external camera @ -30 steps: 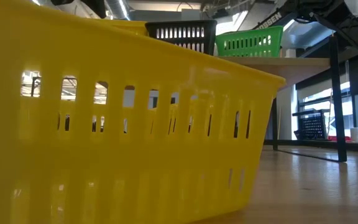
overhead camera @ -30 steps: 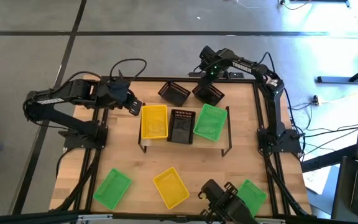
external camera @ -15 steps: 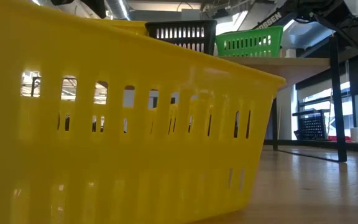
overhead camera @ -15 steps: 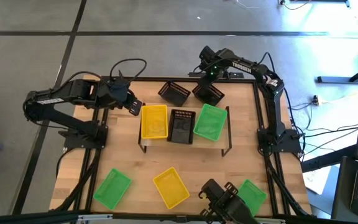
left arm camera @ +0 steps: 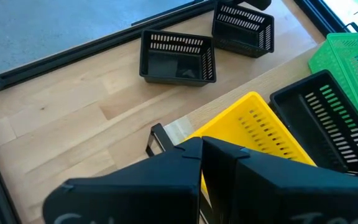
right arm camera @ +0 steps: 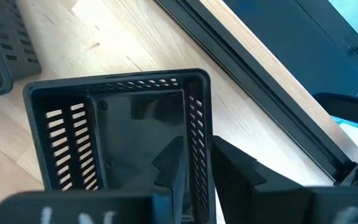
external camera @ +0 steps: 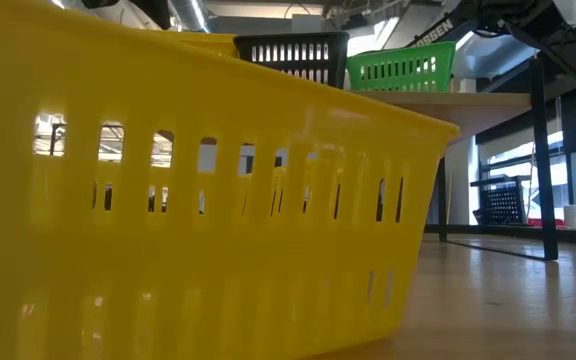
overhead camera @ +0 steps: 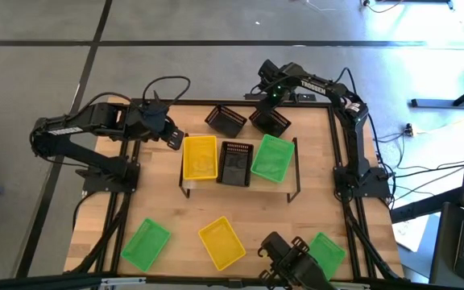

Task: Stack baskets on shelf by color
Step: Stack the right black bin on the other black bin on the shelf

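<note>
Clearly, "TROSSEN" is printed in white on the right arm (overhead camera: 322,83). Its right claw (right arm camera: 194,163) is partly open over a black basket's (right arm camera: 114,134) wall. The left claw (left arm camera: 202,149) is closed empty above the yellow basket (left arm camera: 260,130).

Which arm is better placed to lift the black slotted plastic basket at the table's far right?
Right: the right gripper already straddles that black slotted plastic basket's wall. The left gripper sits beside the shelf's yellow basket.

near yellow basket (external camera: 198,200) cropped, blocking low view
</note>
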Controlling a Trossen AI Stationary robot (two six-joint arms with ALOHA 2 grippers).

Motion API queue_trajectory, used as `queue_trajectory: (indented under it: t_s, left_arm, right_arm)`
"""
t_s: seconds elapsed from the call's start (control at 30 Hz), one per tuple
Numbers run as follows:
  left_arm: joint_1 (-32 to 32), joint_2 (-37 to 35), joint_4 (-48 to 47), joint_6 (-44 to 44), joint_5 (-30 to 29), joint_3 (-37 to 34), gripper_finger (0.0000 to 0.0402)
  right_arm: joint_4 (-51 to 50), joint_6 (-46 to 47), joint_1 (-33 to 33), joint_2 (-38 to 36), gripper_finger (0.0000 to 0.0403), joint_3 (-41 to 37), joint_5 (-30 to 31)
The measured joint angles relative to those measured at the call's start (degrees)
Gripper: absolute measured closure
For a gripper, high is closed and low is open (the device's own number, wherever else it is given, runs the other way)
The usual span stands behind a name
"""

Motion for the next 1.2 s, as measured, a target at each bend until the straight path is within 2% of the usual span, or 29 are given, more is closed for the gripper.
queue_trajectory:
  t_s: [0.33,0.77,1.07,1.2]
  left_arm:
    - [0.0,0.0,0.0,0.0,0.1,0.0,0.0401]
    - [0.0,0.0,0.0,0.0,0.1,0.0,0.0401]
    - [0.0,0.0,0.0,0.0,0.1,0.0,0.0401]
    - [0.0,0.0,0.0,0.0,1.6,0.0,0.0401]
  right_arm:
    - [-0.8,1.1,-0.1,4.3,0.0327,0.0,-0.1]
    - [-1.2,-0.7,-0.1,4.6,0.0327,0.2,-0.1]
    - [-4.5,-0.8,-0.1,4.7,0.0327,6.3,-0.1]
    - [-6.5,-2.2,-0.1,4.7,0.0327,6.7,-0.1]
